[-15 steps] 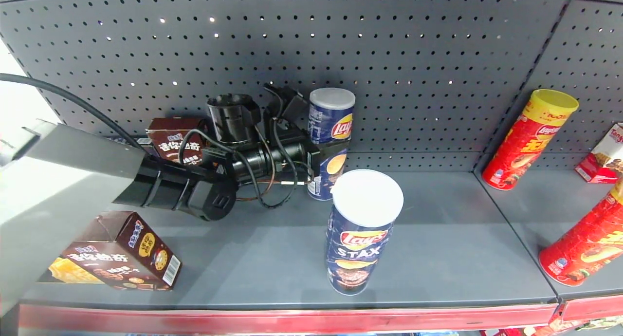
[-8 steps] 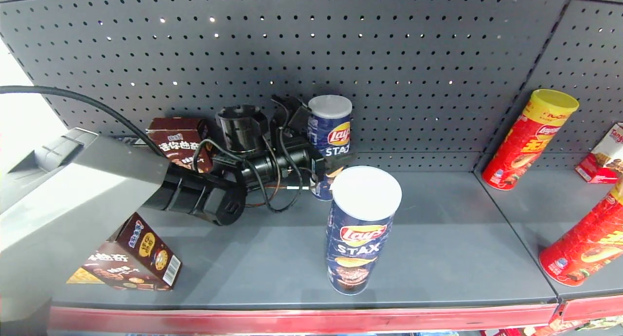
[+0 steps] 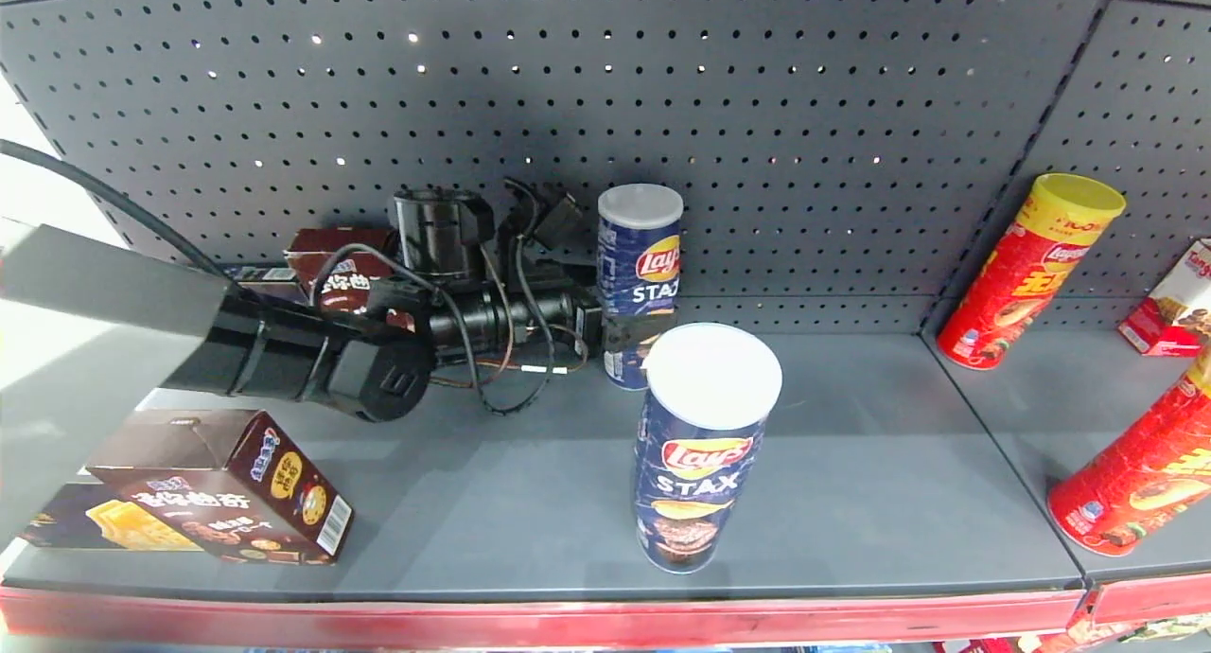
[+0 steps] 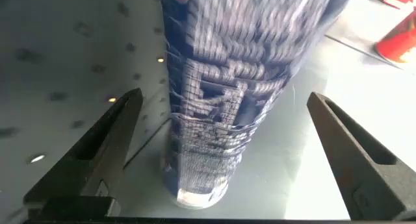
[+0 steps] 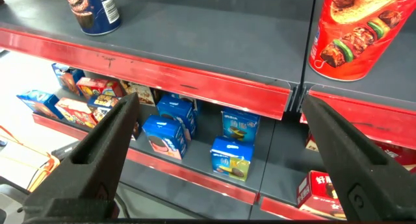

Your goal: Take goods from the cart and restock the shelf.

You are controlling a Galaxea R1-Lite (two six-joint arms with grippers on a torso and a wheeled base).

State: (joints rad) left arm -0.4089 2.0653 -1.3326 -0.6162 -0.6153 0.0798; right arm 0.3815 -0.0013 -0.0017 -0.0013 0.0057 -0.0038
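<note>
Left jaws gape astride rear can (image 3: 640,255), front can (image 3: 705,445) near, brown box (image 3: 317,251) alongside; right jaws gape.

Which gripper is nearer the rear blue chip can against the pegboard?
Left. The left gripper sits open around the rear blue can; the right gripper hangs out in front of the shelf edge.

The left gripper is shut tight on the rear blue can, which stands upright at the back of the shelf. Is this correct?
No: the left gripper is open, not shut. The left wrist view shows its fingers apart on either side of the rear blue can, with gaps. The rest is right.
</note>
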